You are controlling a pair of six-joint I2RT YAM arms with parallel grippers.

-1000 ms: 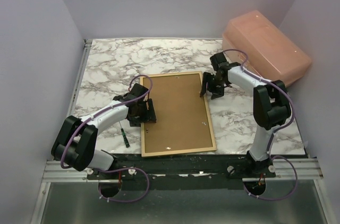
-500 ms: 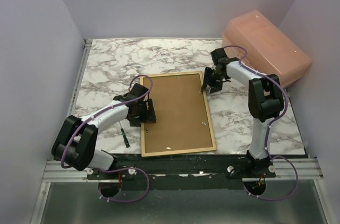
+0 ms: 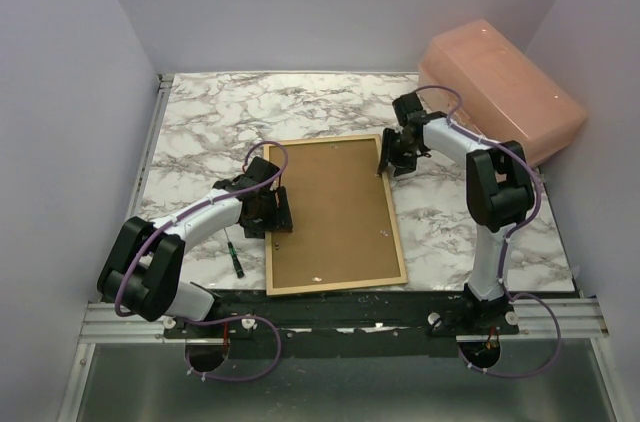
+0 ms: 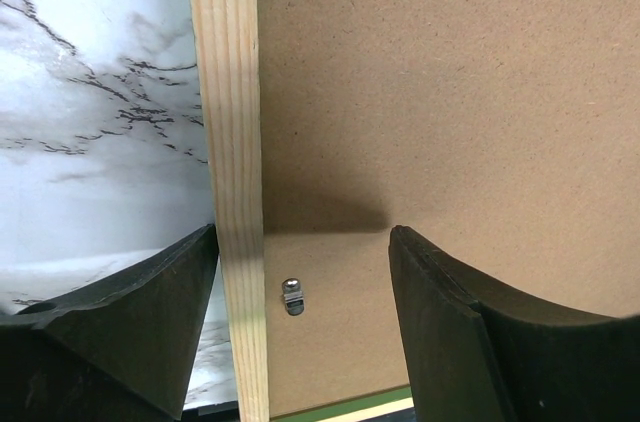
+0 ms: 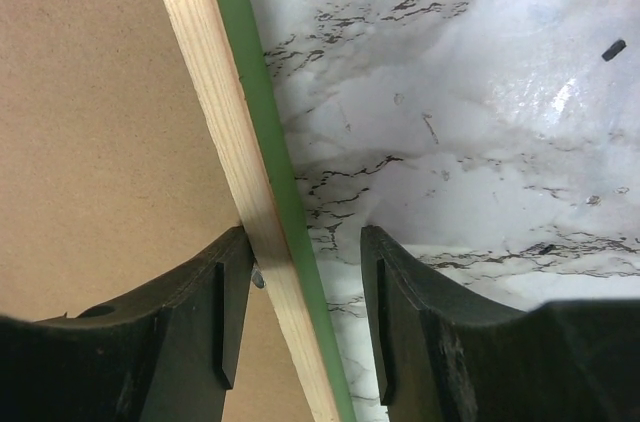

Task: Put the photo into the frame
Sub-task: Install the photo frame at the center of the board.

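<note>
The left gripper (image 4: 302, 237) stands wide open astride the left rail of the frame (image 4: 228, 92) — one finger over the marble table (image 4: 90, 62), the other over the brown backing board (image 4: 450, 72). The right gripper (image 5: 304, 234), jaws narrower but parted, straddles the right rail near its far corner. The frame lies face down — pale wood up — at the middle of the table's near edge.
</note>
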